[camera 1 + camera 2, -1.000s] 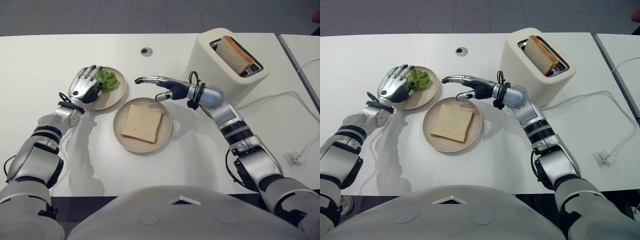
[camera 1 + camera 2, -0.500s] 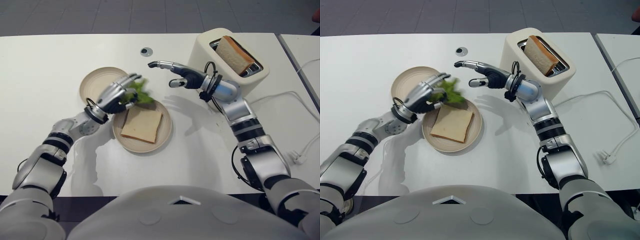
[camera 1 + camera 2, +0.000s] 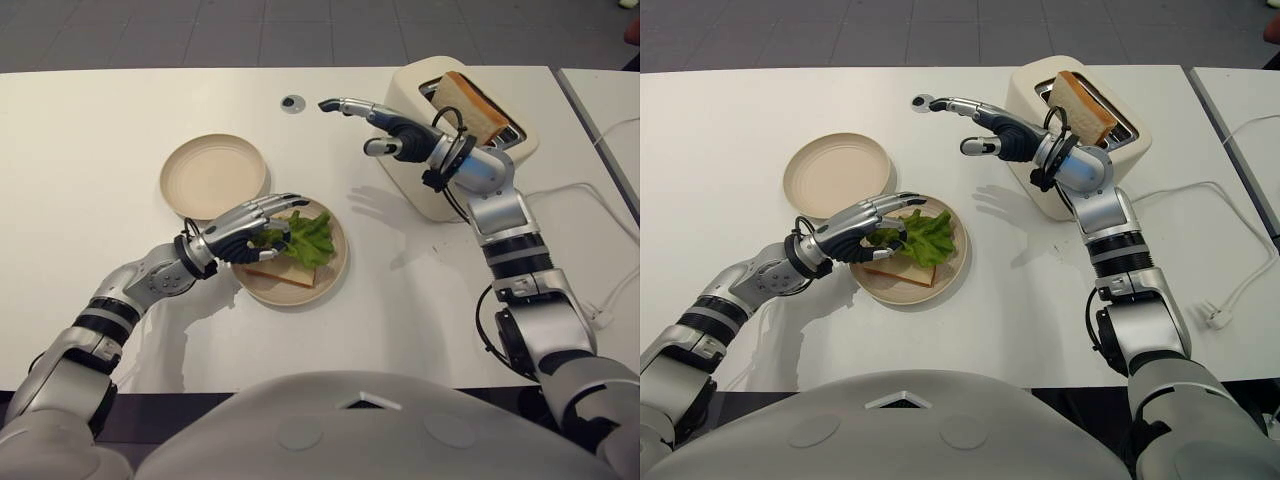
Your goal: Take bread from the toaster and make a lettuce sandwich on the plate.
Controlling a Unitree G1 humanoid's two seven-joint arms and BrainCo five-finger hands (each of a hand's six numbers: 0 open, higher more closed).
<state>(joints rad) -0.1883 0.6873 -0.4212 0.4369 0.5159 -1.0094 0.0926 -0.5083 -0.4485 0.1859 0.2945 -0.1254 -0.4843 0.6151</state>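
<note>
Partly under left robot hand [image 3: 240, 228], lettuce [image 3: 308, 235]

From the plate [image 3: 338, 264], the toaster [image 3: 412, 85] blocks two o'clock, the right hand [image 3: 395, 130] hanging before it. The left hand [image 3: 240, 228], clutching lettuce [image 3: 310, 232], covers nine. A second plate [image 3: 213, 175] sits at ten. The table [image 3: 400, 320] lies open toward four.

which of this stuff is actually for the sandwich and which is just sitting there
For the job: toaster, bread slice standing in it, plate, bottom slice on it, lettuce in the left hand, open right hand.
Lying about: empty plate, plug, table cap.
</note>
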